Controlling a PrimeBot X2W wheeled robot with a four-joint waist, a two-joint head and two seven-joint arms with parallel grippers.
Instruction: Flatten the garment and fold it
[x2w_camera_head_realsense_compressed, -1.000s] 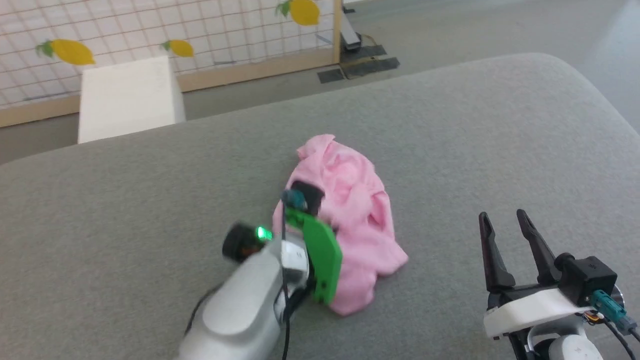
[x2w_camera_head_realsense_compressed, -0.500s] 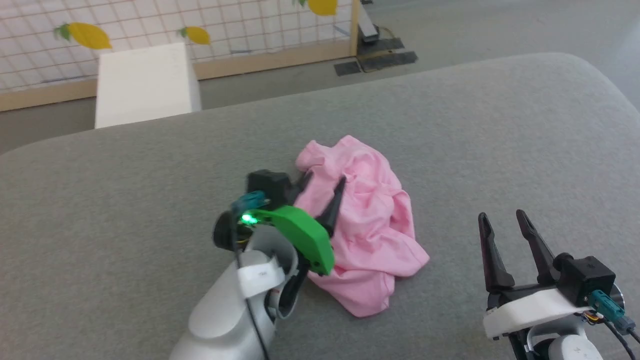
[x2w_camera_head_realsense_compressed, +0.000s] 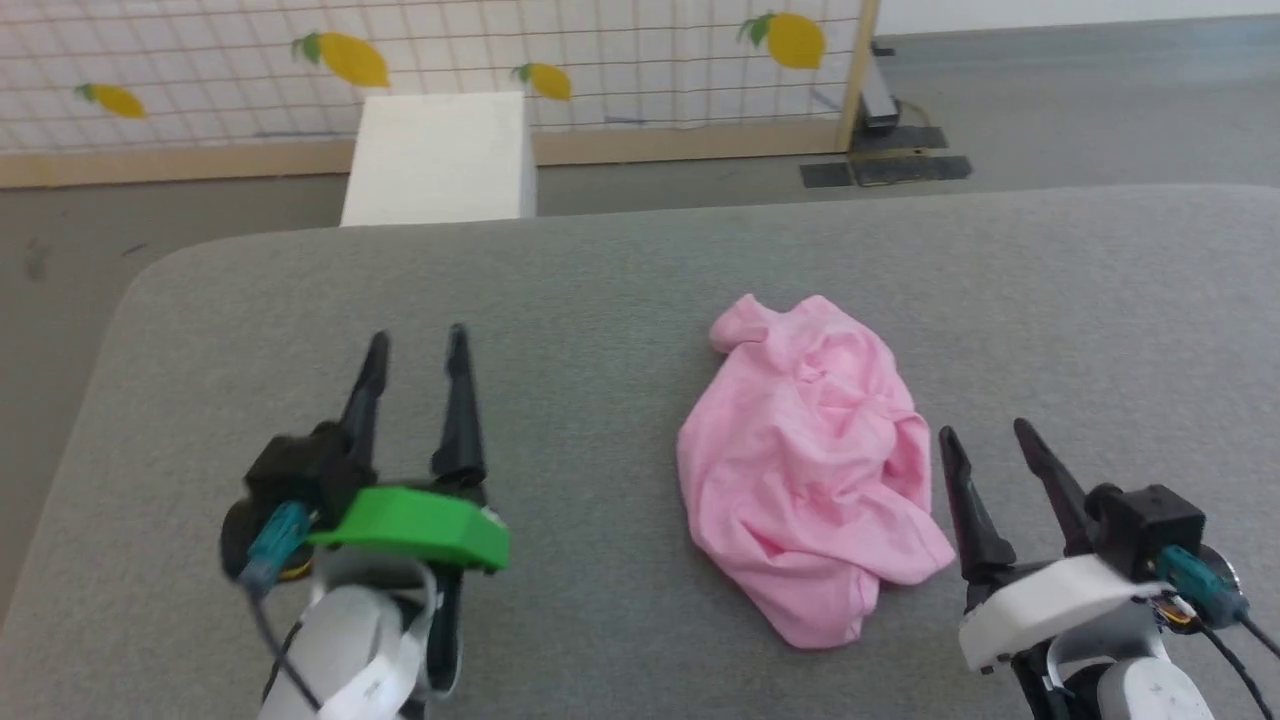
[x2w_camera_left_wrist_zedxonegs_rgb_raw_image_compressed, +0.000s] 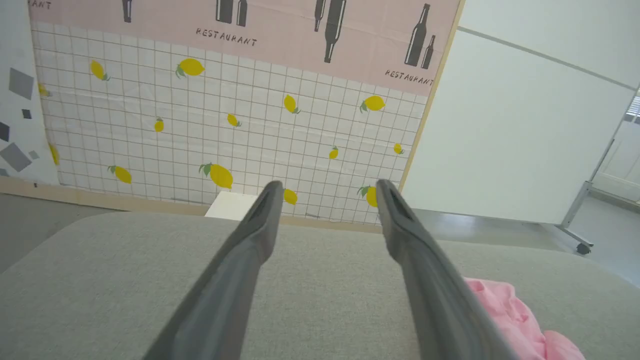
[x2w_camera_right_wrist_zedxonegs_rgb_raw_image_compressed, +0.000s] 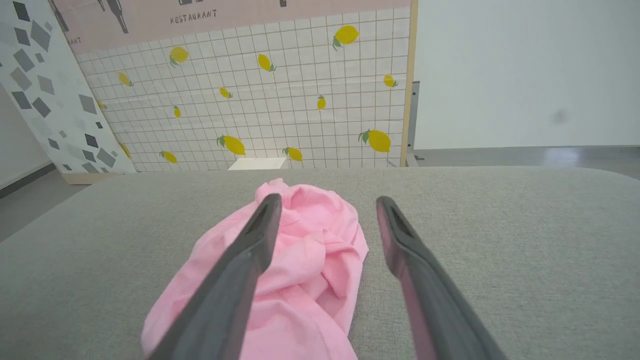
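Lying crumpled on grey surface (x2w_camera_head_realsense_compressed: 600, 280): pink garment (x2w_camera_head_realsense_compressed: 810, 470).

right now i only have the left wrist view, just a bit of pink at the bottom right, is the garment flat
Observer: No. The garment lies in a crumpled heap on the grey surface.
Operator: where's the right gripper
Observer: The right gripper is open and empty, close by the heap's right edge.
Operator: is my left gripper touching it
Observer: No. The left gripper is open and well off to the heap's left, with bare surface between them.
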